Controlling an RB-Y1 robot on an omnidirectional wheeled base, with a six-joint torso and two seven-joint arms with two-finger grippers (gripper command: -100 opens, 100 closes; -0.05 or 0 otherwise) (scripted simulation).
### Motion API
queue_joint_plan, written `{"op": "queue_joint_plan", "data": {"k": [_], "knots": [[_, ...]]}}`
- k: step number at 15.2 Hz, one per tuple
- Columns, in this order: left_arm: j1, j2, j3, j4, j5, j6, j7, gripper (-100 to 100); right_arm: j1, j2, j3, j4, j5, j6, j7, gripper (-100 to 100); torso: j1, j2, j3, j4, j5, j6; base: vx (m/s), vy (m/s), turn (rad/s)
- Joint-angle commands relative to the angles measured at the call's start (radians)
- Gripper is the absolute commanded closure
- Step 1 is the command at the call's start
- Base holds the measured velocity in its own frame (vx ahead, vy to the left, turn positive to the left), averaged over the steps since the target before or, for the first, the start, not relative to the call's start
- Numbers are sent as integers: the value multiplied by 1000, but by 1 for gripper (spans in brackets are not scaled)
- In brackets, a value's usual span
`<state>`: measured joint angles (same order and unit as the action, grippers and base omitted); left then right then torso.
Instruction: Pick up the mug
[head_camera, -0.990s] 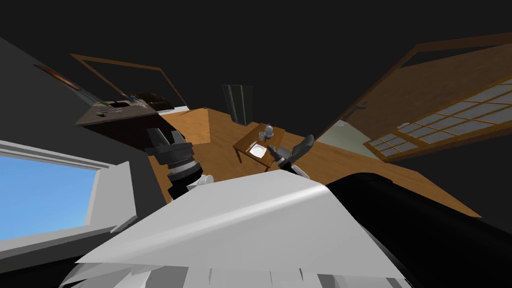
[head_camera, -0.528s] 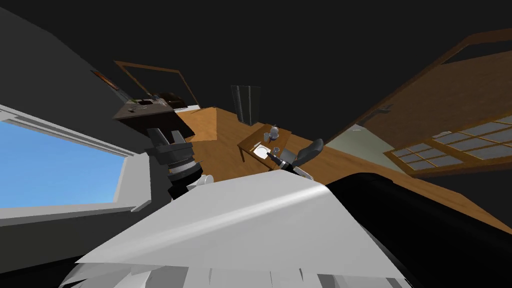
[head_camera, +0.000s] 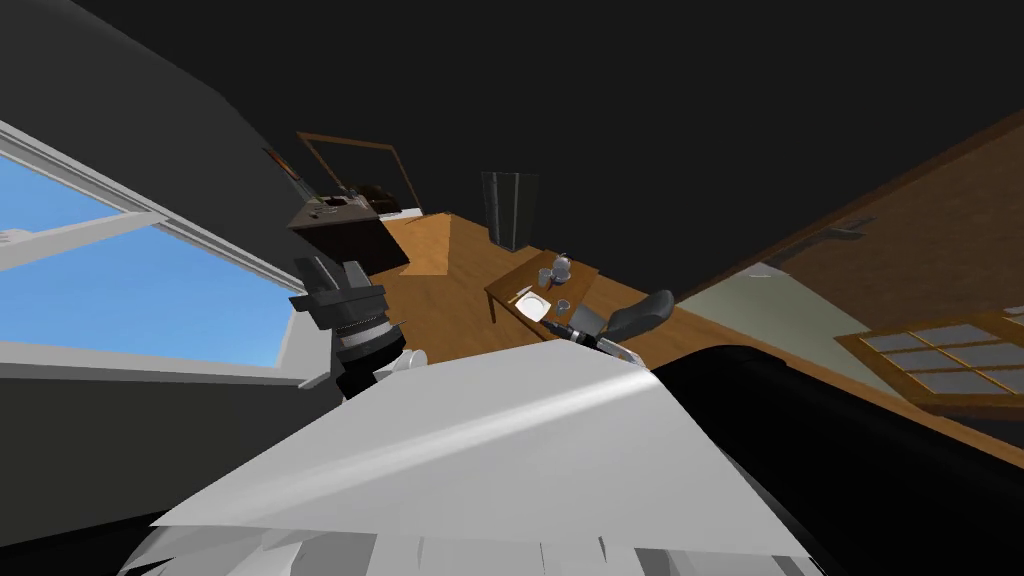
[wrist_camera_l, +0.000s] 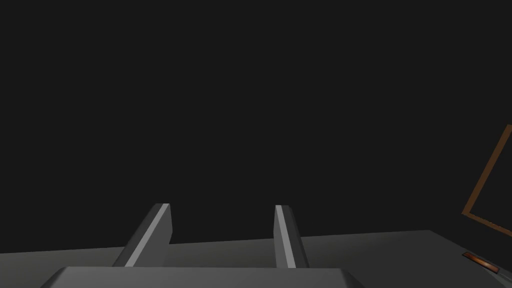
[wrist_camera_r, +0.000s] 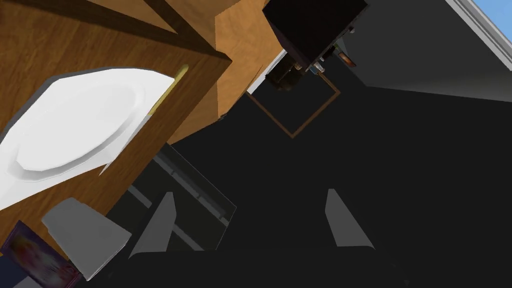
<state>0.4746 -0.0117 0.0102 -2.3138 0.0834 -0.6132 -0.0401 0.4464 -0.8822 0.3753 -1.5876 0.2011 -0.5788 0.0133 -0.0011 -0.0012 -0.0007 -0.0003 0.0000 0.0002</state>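
At my left side my left pincer hangs apart, idle. Ahead, my right pincer holds its fingers apart on nothing; the grey mug sits on the desk just outside one finger, near the edge. A careless sideways swing could topple it or shove it into the white plate beyond.

Plain grey mug on wood tbl, just beside white plate.
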Motion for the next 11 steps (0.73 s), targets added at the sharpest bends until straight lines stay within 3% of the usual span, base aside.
{"op": "queue_joint_plan", "data": {"k": [1, 3, 6, 7, 8, 11], "knots": [[0, 0, 0, 0, 0, 0, 0, 0, -8, -50, 37, 50, 11, -19, -4, -100, 0, 0, 0, 0, 0, 0, 19, -6, 228], [0, 0, 0, 0, 0, 0, 0, 0, -8, -63, 37, 74, 11, -19, -4, -100, 0, 0, 0, 0, 0, -1, 19, -11, 183], [0, 0, 0, 0, 0, 0, 0, 0, -18, -137, 101, 164, 31, -41, -11, -100, 0, -1, 0, 0, 0, -1, 25, -11, 275], [0, 0, 0, 0, 0, 0, 0, 0, -18, -161, 101, 187, 31, -41, -11, -100, -1, -1, -1, 0, 0, -1, 30, -21, 299], [0, 0, 0, 0, 0, 0, 0, 0, -24, -187, 134, 216, 41, -52, -15, -100, -1, -1, -1, 0, 0, -1, 30, -23, 336], [0, 0, 0, 0, 0, 0, 0, 0, -24, -207, 134, 243, 41, -52, -15, -100, -1, -1, -1, 0, 0, 0, 20, -18, 91]]}}
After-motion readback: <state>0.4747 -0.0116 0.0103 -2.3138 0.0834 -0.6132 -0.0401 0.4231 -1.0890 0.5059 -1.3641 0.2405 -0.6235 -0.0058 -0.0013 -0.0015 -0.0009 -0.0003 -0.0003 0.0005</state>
